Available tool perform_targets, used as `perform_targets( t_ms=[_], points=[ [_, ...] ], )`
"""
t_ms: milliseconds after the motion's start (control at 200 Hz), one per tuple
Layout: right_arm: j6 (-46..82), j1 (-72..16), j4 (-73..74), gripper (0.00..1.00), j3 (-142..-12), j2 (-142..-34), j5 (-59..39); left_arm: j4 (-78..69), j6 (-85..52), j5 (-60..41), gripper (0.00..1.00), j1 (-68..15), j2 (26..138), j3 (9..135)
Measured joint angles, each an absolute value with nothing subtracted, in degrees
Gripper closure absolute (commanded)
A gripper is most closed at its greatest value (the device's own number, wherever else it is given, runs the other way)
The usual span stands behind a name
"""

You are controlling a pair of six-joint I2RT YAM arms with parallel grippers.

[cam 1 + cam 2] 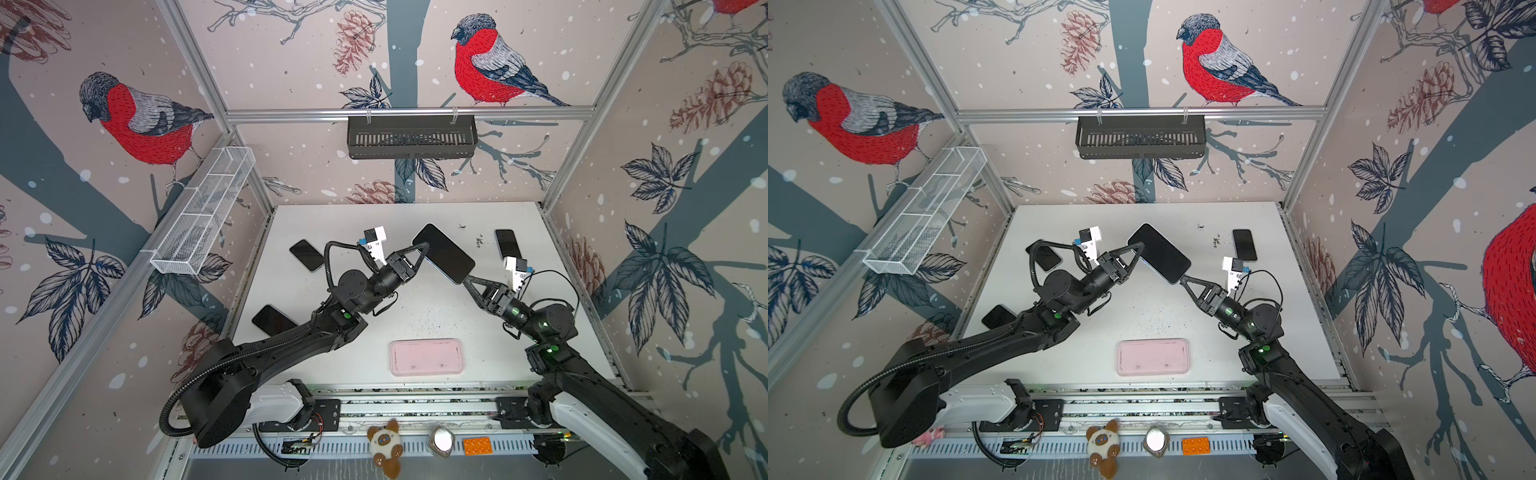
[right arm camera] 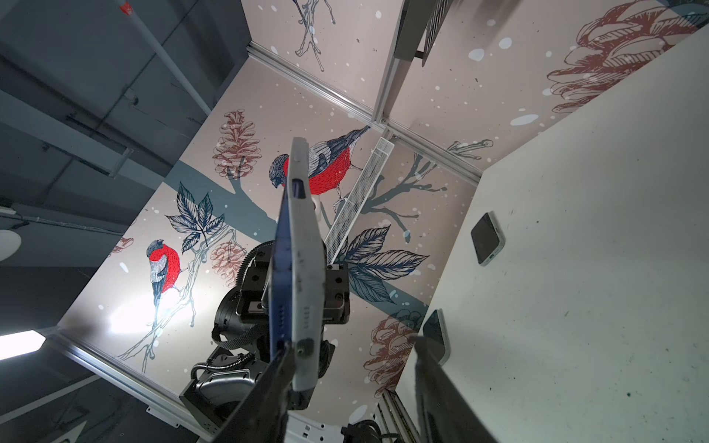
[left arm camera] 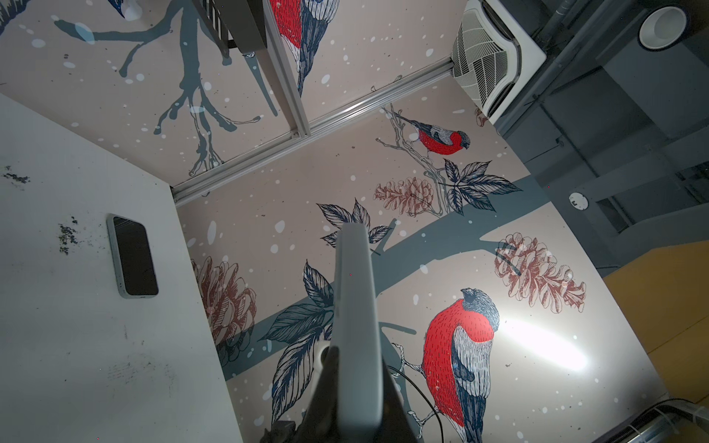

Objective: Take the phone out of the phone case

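A black-screened phone (image 1: 444, 253) (image 1: 1158, 251) in a pale grey phone case hangs tilted above the middle of the table. My left gripper (image 1: 422, 249) (image 1: 1140, 248) is shut on its far-left corner; the left wrist view shows the case's pale edge (image 3: 355, 307) running out from between the jaws of that gripper (image 3: 355, 364). My right gripper (image 1: 465, 279) (image 1: 1183, 279) is at the opposite near-right corner. In the right wrist view the phone's blue edge (image 2: 278, 268) stands slightly apart from the case (image 2: 305, 249). The right gripper (image 2: 353, 343) is open: one finger touches that end, the other is well clear.
A pink case (image 1: 427, 356) lies flat near the table's front. Other phones lie at the back left (image 1: 306, 254), left edge (image 1: 274, 319) and back right (image 1: 508, 243). A black basket (image 1: 411, 135) and a white mesh basket (image 1: 203, 216) hang on the walls.
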State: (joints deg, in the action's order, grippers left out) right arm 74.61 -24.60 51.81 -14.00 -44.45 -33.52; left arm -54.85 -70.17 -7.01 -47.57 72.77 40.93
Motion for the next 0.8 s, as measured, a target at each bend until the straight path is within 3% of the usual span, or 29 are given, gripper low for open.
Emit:
perform_targets(
  t_ms=[620, 800],
  points=[
    [74.17, -24.47, 52.77, 0.5, -13.85, -45.47, -33.89, -56.51, -70.11, -6.55, 1.0, -47.59, 72.75, 39.79],
    [74.11, -24.73, 51.92, 0.5, -13.8, -46.19, -33.21, -56.27, -70.54, -13.06, 1.0, -48.75, 72.97, 39.66]
  ],
)
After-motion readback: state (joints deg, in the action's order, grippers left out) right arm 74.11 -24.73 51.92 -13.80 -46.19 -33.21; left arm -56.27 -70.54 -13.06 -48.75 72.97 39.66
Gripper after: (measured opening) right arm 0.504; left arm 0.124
